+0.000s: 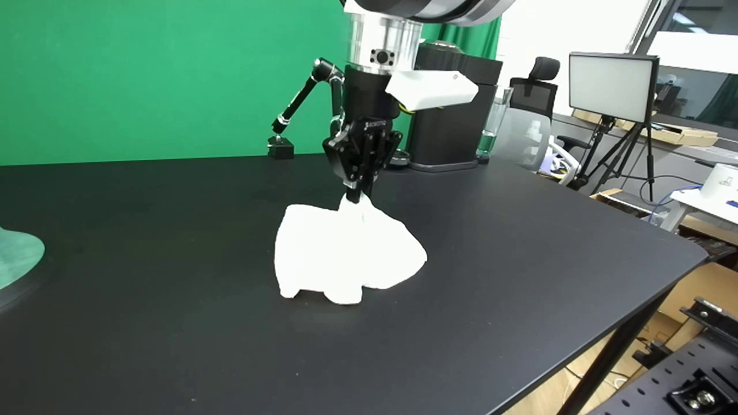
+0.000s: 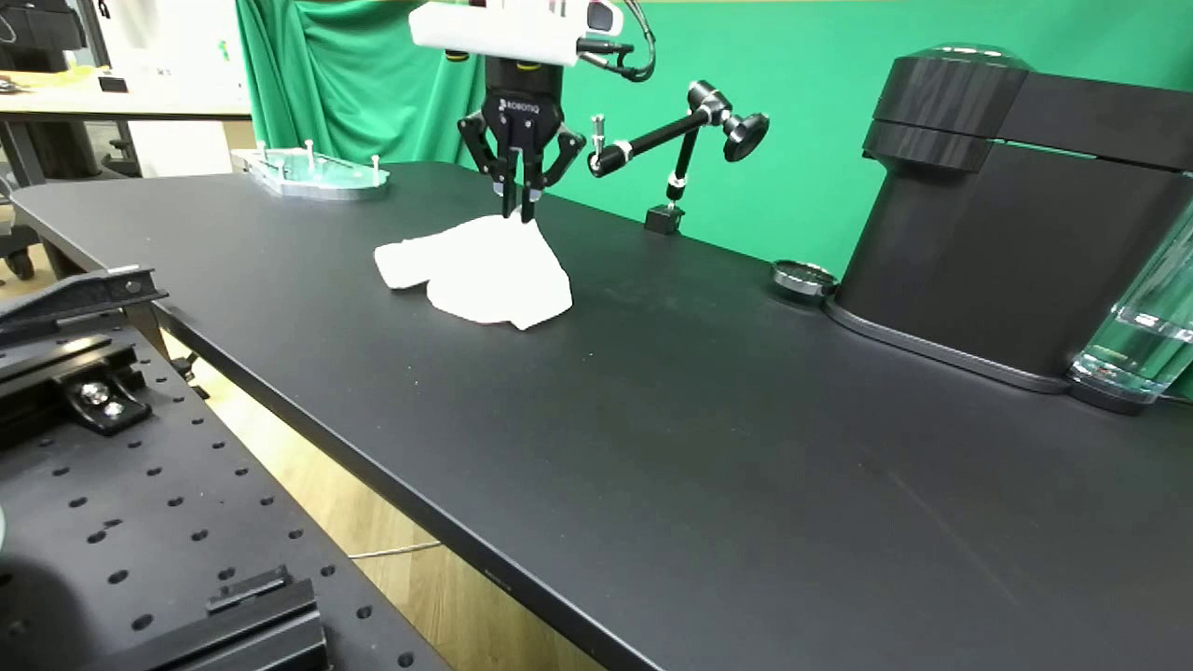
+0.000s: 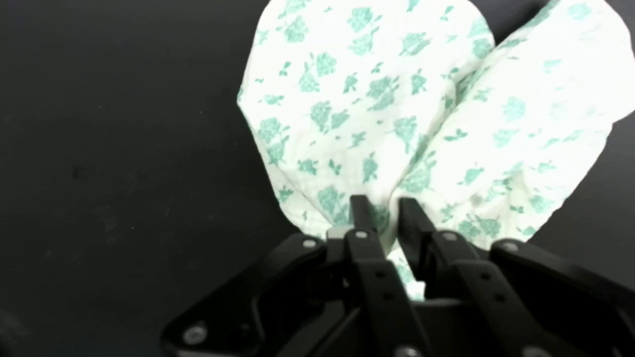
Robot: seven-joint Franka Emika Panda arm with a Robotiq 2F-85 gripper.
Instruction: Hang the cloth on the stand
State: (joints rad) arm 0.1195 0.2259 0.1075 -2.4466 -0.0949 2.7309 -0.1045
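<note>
Cloth (image 3: 367, 99) with a green floral print lies in folds on the desk (image 1: 173, 323), one peak standing up at the end effector (image 3: 386, 204). The fingers (image 3: 362, 212) point down, narrowly spaced with a fold between them; whether they clamp it cannot be told.

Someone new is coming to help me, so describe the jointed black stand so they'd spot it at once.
Start at the large black table and follow it to the rear, by the green backdrop. Left of the bulky black machine in both exterior views, find the stand on its small block. Unlike that solid machine, it's thin, jointed and sharply bent.
</note>
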